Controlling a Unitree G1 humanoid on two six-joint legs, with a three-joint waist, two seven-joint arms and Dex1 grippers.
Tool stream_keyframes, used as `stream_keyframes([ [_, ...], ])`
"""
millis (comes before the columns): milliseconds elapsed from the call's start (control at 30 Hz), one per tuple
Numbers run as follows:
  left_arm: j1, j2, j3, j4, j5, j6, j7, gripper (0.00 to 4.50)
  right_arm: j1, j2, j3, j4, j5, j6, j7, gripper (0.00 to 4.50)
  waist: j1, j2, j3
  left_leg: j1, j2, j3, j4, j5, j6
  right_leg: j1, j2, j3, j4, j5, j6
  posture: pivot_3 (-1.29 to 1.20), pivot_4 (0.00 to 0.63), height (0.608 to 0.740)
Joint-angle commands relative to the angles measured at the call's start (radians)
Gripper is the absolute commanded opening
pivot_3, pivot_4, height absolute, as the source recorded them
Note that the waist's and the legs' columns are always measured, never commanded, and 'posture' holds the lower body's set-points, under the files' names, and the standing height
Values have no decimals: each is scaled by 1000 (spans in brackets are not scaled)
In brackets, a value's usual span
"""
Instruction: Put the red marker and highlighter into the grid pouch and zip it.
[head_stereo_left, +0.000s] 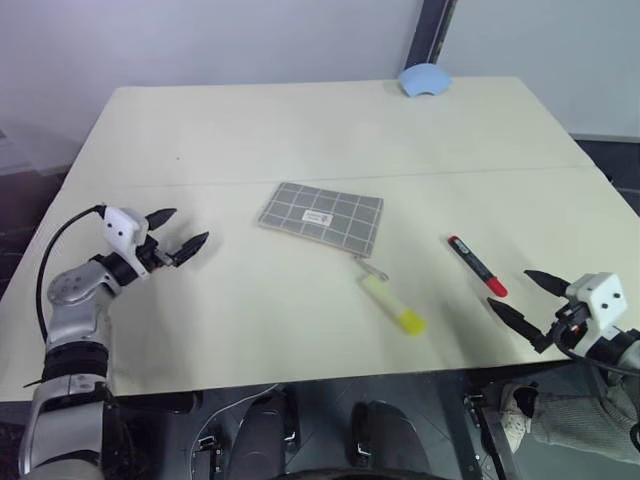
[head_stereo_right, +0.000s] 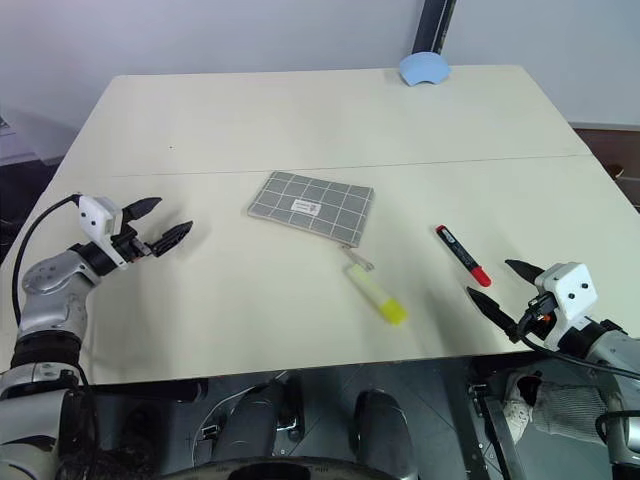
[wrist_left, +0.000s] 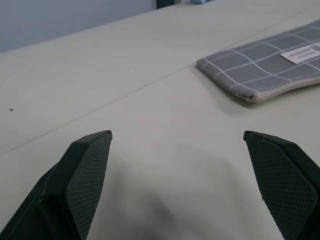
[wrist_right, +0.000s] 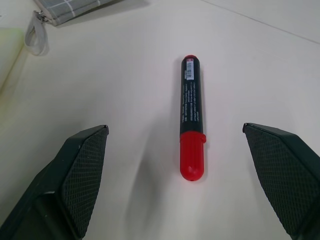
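Grey white-gridded fabric pouch (head_stereo_left: 322, 217): being flanked by slim red marker (head_stereo_left: 477, 266), thick yellow highlighter (head_stereo_left: 393, 304) | left gripper (head_stereo_left: 178, 233), right gripper (head_stereo_left: 523, 295): being held wide open, empty

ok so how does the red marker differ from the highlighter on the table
The red marker is slim with a dark barrel and red ends; the highlighter is thicker and pale yellow with a brighter cap. The marker lies apart from the grid pouch, nearer the right tool; the highlighter lies just by the pouch's zipper pull. Both lie flat, untouched.
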Motion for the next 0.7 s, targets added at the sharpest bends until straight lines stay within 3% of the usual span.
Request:
stream_keyframes([
  [33, -15, 6, 2, -2, 7, -40, -1, 4449, -2, 4, -14, -36, 18, -5, -6, 4500, 0, 0, 0, 0, 0, 0, 0, 0, 0, 0, 0, 0, 0, 0, 0, 0, 150, 740],
  [133, -20, 7, 2, 12, 15, -62, 0, 4449, -2, 7, -15, -43, 28, 4, -4, 4500, 1, 0, 0, 0, 0, 0, 1, 0, 0, 0, 0, 0, 1, 0, 0, 0, 150, 740],
  [233, -46, 6, -17, 43, 58, -134, 20, 4500, -38, 22, -11, -66, 65, 41, -26, 3607, 1, 0, 0, 0, 0, 0, 1, 0, 0, 0, 0, 0, 0, 0, 0, 0, 150, 740],
  [433, -190, -15, -123, 203, 221, -365, 83, 4500, -297, 132, 185, -110, -5, 61, -168, 409, -4, 0, 0, 0, 0, 0, 2, 0, 0, 0, 0, -1, 1, 2, -1, 0, 150, 740],
  [467, -219, -19, -142, 239, 250, -400, 101, 4500, -350, 164, 230, -106, -20, 60, -188, 54, -5, 0, 0, 0, 0, 0, 2, 0, 0, 0, 0, -1, 1, 2, -1, 0, 150, 740],
  [567, -296, -20, -215, 345, 353, -519, 149, 4500, -522, 276, 370, -12, -114, 31, -254, 54, -9, 0, 0, -1, 0, 0, 2, 0, 0, -2, 1, -1, 2, 3, 1, 0, 150, 740],
  [700, -364, -4, -309, 438, 485, -656, 230, 4500, -671, 341, 478, 179, -247, -45, -310, 54, -13, 0, 0, -3, -2, 7, 2, 2, 4, -3, 1, -1, 9, 5, 7, 0, 150, 740],
])
